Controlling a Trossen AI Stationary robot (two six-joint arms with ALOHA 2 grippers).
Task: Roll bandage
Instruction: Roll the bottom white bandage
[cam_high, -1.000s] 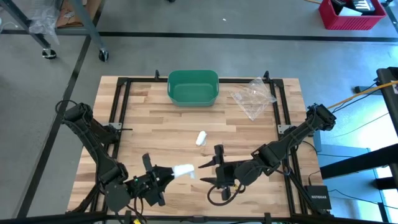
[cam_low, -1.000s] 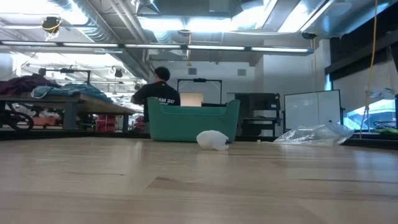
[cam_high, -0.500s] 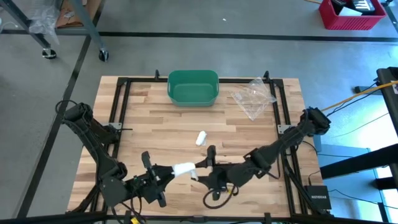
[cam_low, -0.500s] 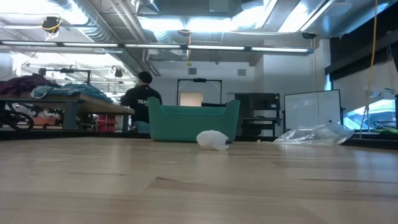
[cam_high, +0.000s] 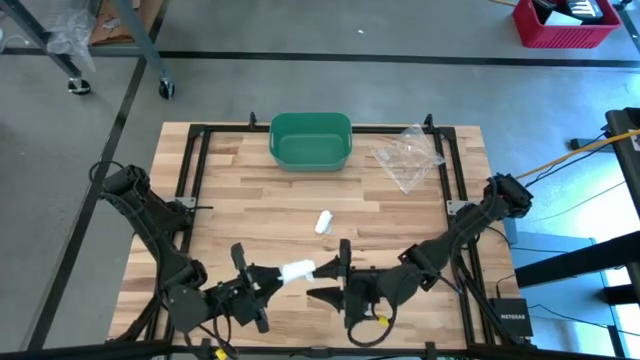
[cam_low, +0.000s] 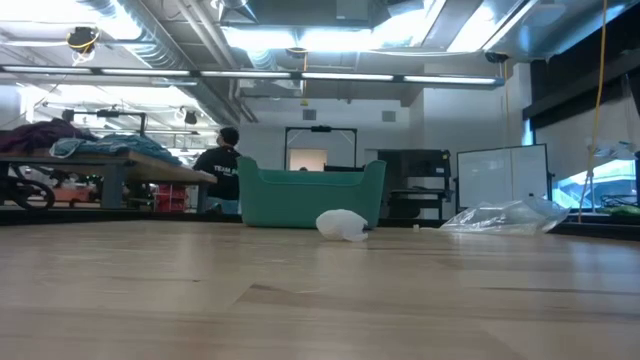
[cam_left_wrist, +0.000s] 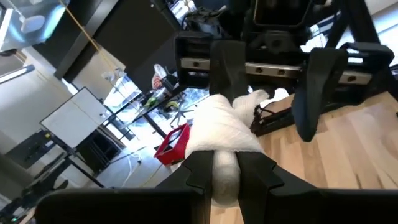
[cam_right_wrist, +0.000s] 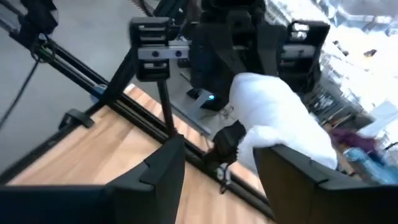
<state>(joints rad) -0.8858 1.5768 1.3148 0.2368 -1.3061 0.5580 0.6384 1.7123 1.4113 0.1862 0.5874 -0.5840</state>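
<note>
Bandage (cam_high: 296, 271) hangs off the table near its front edge, pinched between the pressed-together fingers of the left gripper (cam_high: 268, 281), which grips one end of the white bundle; in the left wrist view the cloth (cam_left_wrist: 222, 134) bulges out past the fingers (cam_left_wrist: 198, 176). The right gripper (cam_high: 332, 283) faces it from just beside, jaws spread, one finger (cam_right_wrist: 295, 173) touching or nearly touching the bundle's far end without closing on it. A second small white roll (cam_high: 323, 221) lies on the wood mid-table, well apart from both arms, with the green bin (cam_high: 311, 140) and a clear plastic bag (cam_high: 405, 155) farther back. The bandage looks light, soft and loosely wound, so it will likely sag and unravel if squeezed at one spot; a hold across the thick middle of the roll seems safest.
</note>
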